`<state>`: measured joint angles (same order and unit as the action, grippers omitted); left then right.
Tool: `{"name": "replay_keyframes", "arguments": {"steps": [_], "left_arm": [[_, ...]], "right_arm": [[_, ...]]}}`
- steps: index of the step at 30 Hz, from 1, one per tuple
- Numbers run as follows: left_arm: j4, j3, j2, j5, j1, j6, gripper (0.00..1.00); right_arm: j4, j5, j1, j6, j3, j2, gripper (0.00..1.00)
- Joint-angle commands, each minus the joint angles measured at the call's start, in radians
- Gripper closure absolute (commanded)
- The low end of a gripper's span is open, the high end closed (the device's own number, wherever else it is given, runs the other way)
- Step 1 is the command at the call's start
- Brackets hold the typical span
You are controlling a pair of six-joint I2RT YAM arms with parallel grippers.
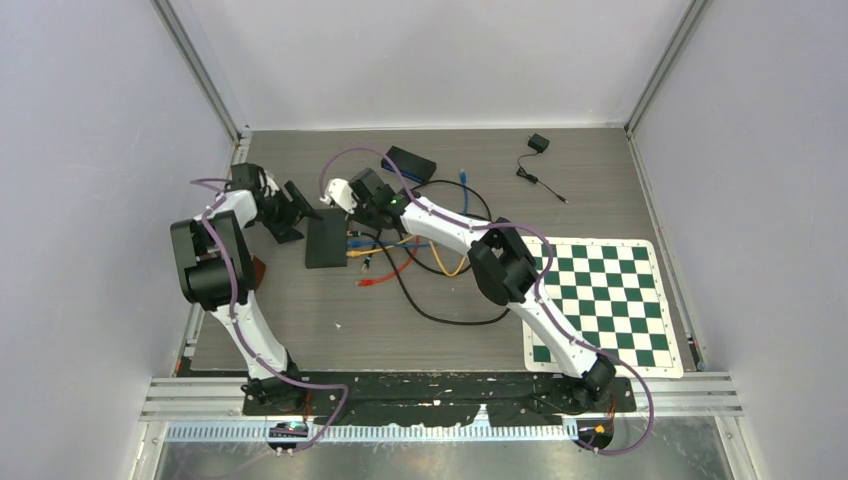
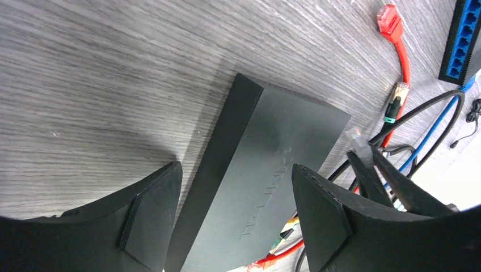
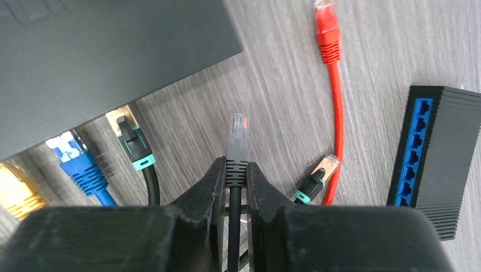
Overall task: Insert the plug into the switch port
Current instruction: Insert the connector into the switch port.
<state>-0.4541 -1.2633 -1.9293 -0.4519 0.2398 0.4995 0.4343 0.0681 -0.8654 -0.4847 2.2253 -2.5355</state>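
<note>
right gripper (image 3: pixel 237 180) pinches the clear plug (image 3: pixel 238 136) by its boot, tip aimed toward the switch (image 3: pixel 102 56), near its port side; left gripper (image 2: pixel 235 195) stands spread astride the switch, likely to brace it.

I see a green-and-white chess mat (image 1: pixel 622 290) lying flat at the near right. A small black adapter (image 1: pixel 539 143) sits far back, well apart.

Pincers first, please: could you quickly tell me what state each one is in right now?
Left pincer: open, straddling the black switch.
Right pincer: closed on the clear plug.
</note>
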Motion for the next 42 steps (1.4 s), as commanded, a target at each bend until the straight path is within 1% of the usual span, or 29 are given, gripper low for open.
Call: {"name": "replay_keyframes", "arguments": {"steps": [1,6,10,14,19,20,26,28,29,32,34,39,41,42], "left_arm": [[0.0,-0.05,-0.01,-0.039,0.0,0.005,0.27],[-0.015,-0.07,-0.029,-0.049,-0.002,-0.002,0.27],[-0.05,-0.097,-0.05,-0.069,-0.001,-0.025,0.28],[-0.088,-0.116,-0.055,-0.056,0.0,-0.05,0.3],[-0.164,-0.167,-0.081,-0.062,-0.001,-0.098,0.32],[-0.178,-0.171,-0.085,-0.062,0.0,-0.109,0.33],[-0.203,-0.151,-0.104,-0.105,-0.002,-0.132,0.38],[-0.211,-0.149,-0.1,-0.108,-0.002,-0.144,0.38],[-0.212,-0.144,-0.094,-0.108,-0.002,-0.146,0.38],[-0.212,-0.136,-0.078,-0.115,-0.002,-0.153,0.38],[-0.231,-0.142,-0.083,-0.109,-0.002,-0.166,0.38],[-0.248,-0.151,-0.108,-0.111,-0.002,-0.194,0.39],[-0.251,-0.165,-0.114,-0.12,-0.002,-0.206,0.38],[-0.254,-0.172,-0.115,-0.12,-0.003,-0.211,0.38]], "right_arm": [[-0.011,0.025,-0.027,-0.146,-0.034,0.035,0.95],[0.004,-0.017,-0.058,-0.139,0.012,0.019,0.95],[0.001,-0.053,-0.073,-0.088,0.03,0.01,0.95],[0.004,-0.102,-0.09,-0.088,0.016,0.021,0.95],[-0.034,-0.128,-0.111,-0.008,-0.032,0.063,0.95],[-0.053,-0.122,-0.115,0.027,-0.049,0.075,0.95],[-0.121,-0.074,-0.135,0.122,-0.107,0.109,0.95],[-0.14,-0.087,-0.135,0.179,-0.117,0.117,0.95],[-0.166,-0.115,-0.135,0.202,-0.136,0.12,0.95],[-0.236,-0.135,-0.139,0.276,-0.198,0.141,0.95],[-0.28,-0.119,-0.144,0.287,-0.239,0.151,0.95],[-0.387,-0.019,-0.14,0.29,-0.329,0.185,0.95],[-0.454,-0.04,-0.126,0.313,-0.37,0.193,0.95],[-0.477,-0.092,-0.123,0.318,-0.399,0.195,0.95]]}}
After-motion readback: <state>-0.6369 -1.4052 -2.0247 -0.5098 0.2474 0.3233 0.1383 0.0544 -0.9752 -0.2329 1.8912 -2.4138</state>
